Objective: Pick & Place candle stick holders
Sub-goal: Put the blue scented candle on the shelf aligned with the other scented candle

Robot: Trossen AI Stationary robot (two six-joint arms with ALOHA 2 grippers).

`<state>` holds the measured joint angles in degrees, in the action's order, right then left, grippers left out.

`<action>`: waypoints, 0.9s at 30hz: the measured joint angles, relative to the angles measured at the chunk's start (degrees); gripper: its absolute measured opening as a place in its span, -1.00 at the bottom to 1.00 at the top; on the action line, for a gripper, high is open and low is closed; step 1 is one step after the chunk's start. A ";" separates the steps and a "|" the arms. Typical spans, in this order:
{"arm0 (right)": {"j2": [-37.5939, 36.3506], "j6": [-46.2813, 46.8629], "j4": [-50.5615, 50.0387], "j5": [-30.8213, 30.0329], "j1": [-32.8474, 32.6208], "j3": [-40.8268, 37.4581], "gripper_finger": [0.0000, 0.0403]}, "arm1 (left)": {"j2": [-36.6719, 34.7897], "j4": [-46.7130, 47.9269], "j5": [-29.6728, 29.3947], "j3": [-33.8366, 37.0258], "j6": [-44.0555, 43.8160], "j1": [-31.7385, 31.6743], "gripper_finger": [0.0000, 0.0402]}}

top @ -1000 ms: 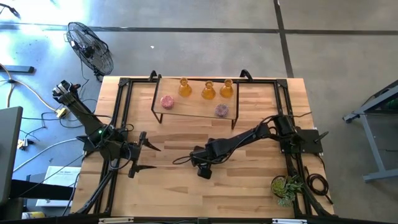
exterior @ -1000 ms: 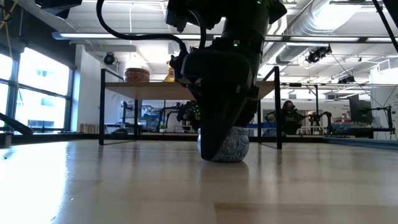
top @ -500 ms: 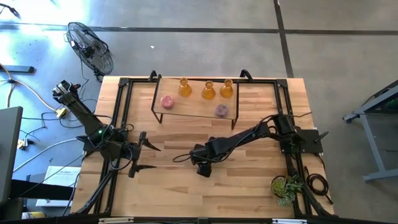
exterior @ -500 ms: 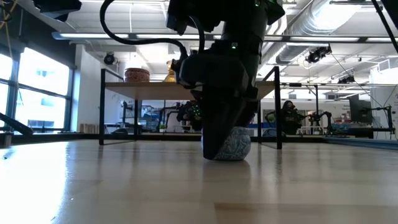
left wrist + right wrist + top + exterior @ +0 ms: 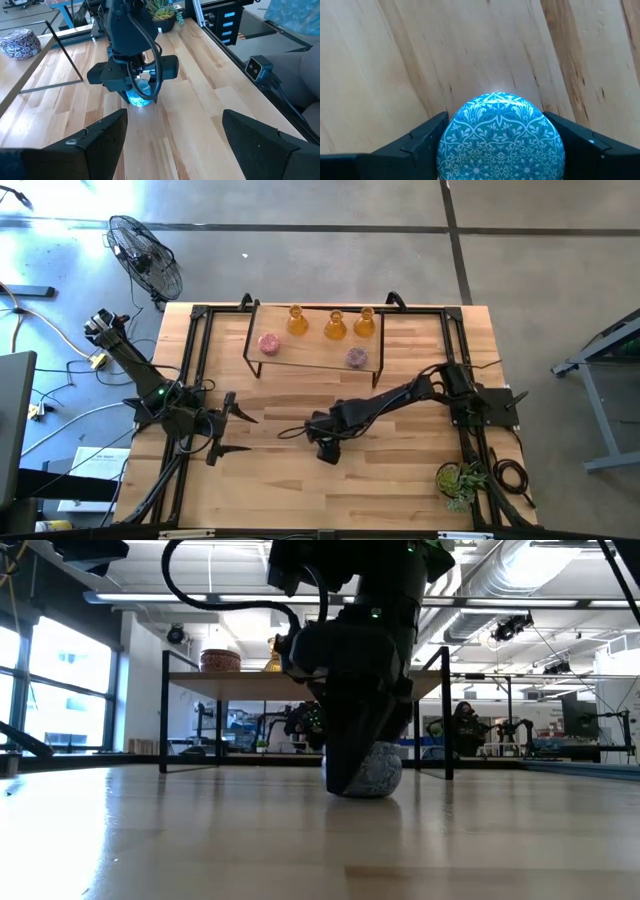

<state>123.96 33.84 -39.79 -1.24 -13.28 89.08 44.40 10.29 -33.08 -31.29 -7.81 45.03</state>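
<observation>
right gripper [image 5: 327,452] straddles the light blue holder [image 5: 500,135] on the bare tabletop, mid-table, in front of the shelf [image 5: 311,352].

the low round metal piece looks light, rigid and smooth, so its rounded flanks seem the place to pinch, gently. the fingers [image 5: 425,137] sit against both sides, apparently closed on it, the right arm stretched low across the table [image 5: 400,480]. left gripper [image 5: 228,432] waits near the left edge, fingers spread wide, holding nothing.

Pale wood table [image 5: 485,45] (smooth, matt); blue holder [image 5: 501,135] patterned metal.
</observation>
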 joint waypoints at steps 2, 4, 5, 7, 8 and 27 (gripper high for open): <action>0.00 -0.43 2.10 0.10 -0.08 -0.10 0.43 | 0.00 0.21 0.00 0.00 0.00 0.01 0.60; 0.05 -0.62 6.32 0.08 -0.11 -0.11 0.43 | 0.00 0.23 0.04 0.00 0.00 0.01 0.60; 0.11 -1.00 8.26 0.07 -0.13 -0.11 0.43 | 0.00 0.23 0.30 0.00 0.00 -0.01 0.60; 0.35 -2.41 12.72 0.11 -0.13 -0.11 0.43 | 0.00 0.24 0.86 0.00 0.00 0.01 0.60; 0.46 -3.11 14.64 0.13 -0.15 -0.11 0.43 | 0.00 0.23 0.86 0.00 0.00 0.01 0.60; -1.10 -16.77 32.83 1.24 0.45 0.00 0.43 | -0.01 0.27 2.73 0.00 -0.02 0.01 0.60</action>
<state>122.86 17.06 -6.96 0.01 -12.83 89.08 44.39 10.57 -30.35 -31.29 -7.84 45.04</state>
